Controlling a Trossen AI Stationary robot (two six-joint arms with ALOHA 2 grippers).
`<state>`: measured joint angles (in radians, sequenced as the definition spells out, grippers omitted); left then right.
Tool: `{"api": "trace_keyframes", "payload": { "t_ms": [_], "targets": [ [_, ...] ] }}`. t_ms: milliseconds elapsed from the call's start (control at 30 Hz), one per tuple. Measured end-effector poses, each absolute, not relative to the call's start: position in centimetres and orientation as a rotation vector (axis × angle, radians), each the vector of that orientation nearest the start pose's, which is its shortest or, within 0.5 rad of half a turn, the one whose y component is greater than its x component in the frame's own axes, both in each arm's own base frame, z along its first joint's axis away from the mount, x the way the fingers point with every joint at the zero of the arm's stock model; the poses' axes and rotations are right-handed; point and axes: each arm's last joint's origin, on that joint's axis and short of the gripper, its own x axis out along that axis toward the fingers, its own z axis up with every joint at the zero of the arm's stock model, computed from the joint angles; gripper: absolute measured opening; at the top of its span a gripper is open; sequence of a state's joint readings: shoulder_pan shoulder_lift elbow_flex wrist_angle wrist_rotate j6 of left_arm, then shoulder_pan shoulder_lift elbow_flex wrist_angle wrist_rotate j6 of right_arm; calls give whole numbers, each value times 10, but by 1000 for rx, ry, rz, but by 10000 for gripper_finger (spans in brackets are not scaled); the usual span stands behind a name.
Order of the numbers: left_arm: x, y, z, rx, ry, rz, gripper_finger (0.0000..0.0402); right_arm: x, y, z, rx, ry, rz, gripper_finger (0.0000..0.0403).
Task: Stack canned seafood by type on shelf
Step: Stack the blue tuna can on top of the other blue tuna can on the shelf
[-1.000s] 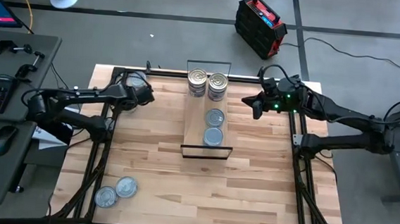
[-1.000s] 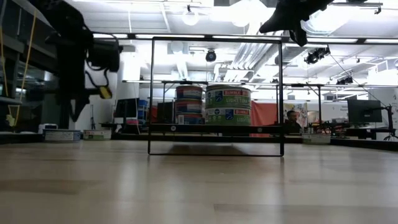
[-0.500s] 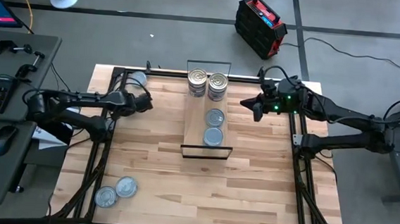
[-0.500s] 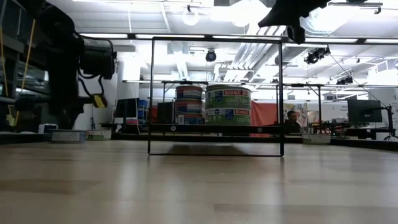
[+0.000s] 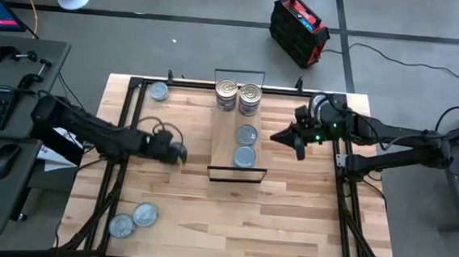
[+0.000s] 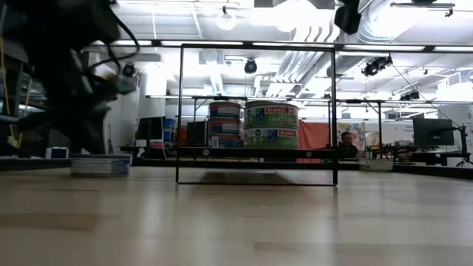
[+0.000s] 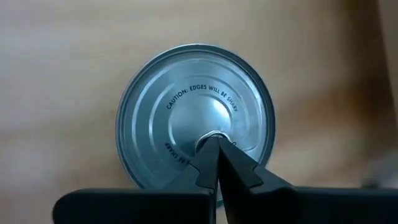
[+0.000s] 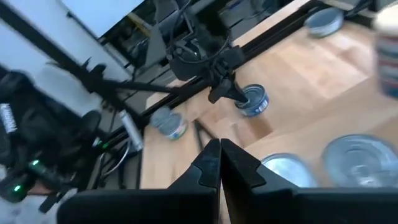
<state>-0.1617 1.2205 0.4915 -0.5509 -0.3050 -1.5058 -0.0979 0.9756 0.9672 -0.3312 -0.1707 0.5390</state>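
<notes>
A silver-lidded can [image 7: 186, 112] stands left of the shelf [image 5: 224, 148], hidden in the high view under my left gripper [image 5: 178, 152], which is shut with its tips on the lid. The same can [image 8: 252, 102] appears in the right wrist view and, blurred, in the low view [image 6: 100, 164]. On the shelf, two stacks of cans [image 5: 238, 97] stand at the far end and two flat cans [image 5: 246, 146] lie nearer. My right gripper [image 5: 293, 141] hangs shut in the air, right of the shelf, touching nothing. My left gripper sets its shut fingertips [image 7: 214, 146] on the centre of the can's lid [image 7: 208, 127], coming steeply from above. The tips hide anything that may be between them. The can stays upright, lid up; whether its base rests on the table I cannot tell.
One can [image 5: 159, 91] sits at the table's far left corner, and two more [image 5: 132, 219] lie near the left front corner. Black frame rails [image 5: 117, 177] run along the table's left and right sides. Bare wood lies between the shelf and the near edge.
My left gripper has swung from the far left corner toward the near edge and the shelf, rolling as it went, and the can under its tips has come along. That uncovered the can in the far corner. My right gripper has drifted slightly toward the near edge.
</notes>
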Motion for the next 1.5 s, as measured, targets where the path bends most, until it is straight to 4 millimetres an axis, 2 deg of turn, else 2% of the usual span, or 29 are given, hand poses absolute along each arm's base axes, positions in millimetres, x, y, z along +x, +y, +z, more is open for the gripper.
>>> {"api": "trace_keyframes", "payload": {
  "t_ms": [233, 400, 567, 800, 1033, 1267, 1367, 1500],
  "targets": [
    [176, -80, 145, -937, 906, 613, 0, 210, 23, 348, 630, 348, -11, 0],
    [167, -110, 145, -822, 950, 408, 0, 222, 59, 347, 660, 287, 16, 0],
    [166, -133, 134, -710, 956, 300, 0, 244, 99, 330, 659, 295, 53, 0],
    [186, -162, 120, -652, 880, 95, 0, 260, 146, 299, 612, 372, 78, 0],
    [225, -188, 113, -503, 851, 77, 0, 269, 179, 298, 479, 565, 53, 0],
    [286, -211, 111, -342, 760, 108, 0, 268, 206, 302, 363, 821, 100, 0],
    [316, -220, 114, -265, 721, 87, 0, 266, 214, 291, 348, 923, 107, 0],
    [352, -226, 116, -176, 689, 59, 0, 262, 223, 261, 329, 1039, 102, 0]
  ]
}}
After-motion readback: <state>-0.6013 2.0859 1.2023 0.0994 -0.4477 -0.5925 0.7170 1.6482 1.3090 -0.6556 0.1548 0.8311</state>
